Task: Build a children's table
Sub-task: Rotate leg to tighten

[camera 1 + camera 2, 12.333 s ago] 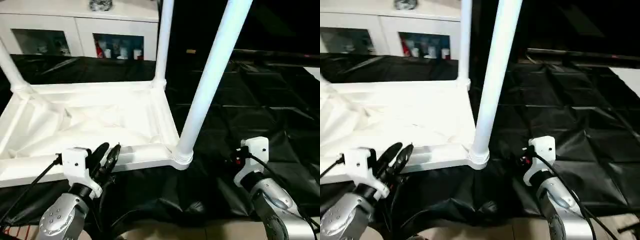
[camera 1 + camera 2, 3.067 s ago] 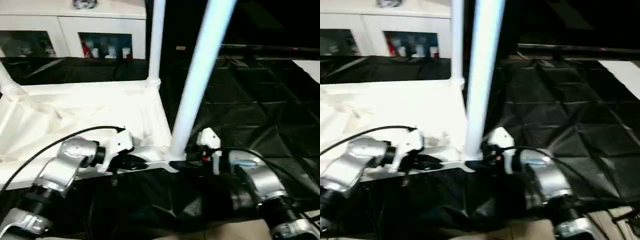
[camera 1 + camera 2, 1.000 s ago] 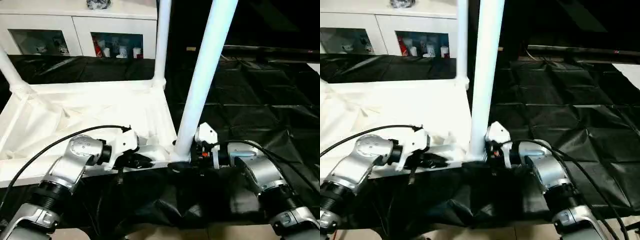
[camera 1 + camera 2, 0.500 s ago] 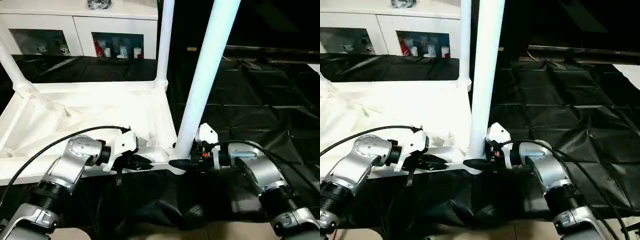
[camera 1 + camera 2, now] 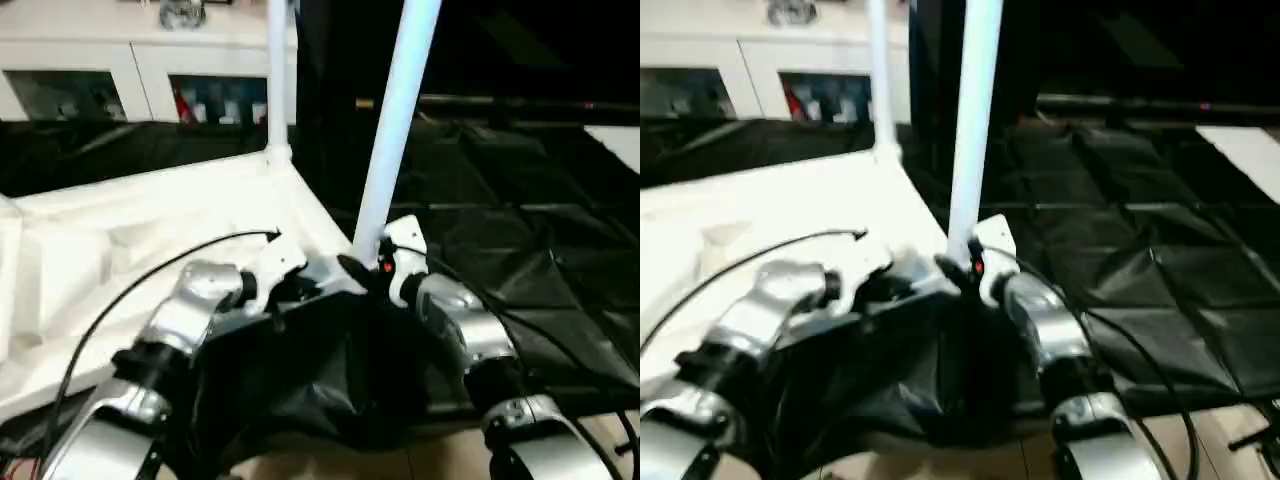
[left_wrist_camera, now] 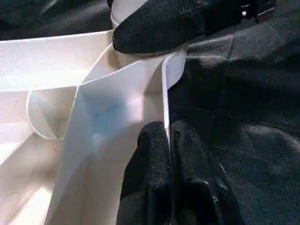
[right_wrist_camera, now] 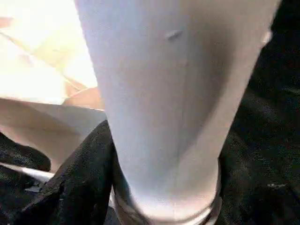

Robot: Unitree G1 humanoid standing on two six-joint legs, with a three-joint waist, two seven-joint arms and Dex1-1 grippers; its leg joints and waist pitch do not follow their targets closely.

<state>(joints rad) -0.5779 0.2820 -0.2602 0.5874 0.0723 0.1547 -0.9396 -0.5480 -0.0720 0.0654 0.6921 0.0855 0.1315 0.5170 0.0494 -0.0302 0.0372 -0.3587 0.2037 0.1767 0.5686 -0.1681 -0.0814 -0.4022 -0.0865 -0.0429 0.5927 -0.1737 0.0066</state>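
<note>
Near the middle of the view both grippers meet at the near corner of the table top (image 5: 150, 225). The left gripper (image 6: 168, 140) is clenched tight, pinching the thin edge wall of the top right by the corner socket. The right gripper (image 5: 358, 272) is wrapped around the base of the near leg (image 5: 395, 120), fingers either side of the tube. The upside-down top fills the left middle on black sheeting (image 5: 520, 230). A second leg (image 5: 277, 75) stands further back, with the white cabinet (image 5: 120, 70) along the upper left.
</note>
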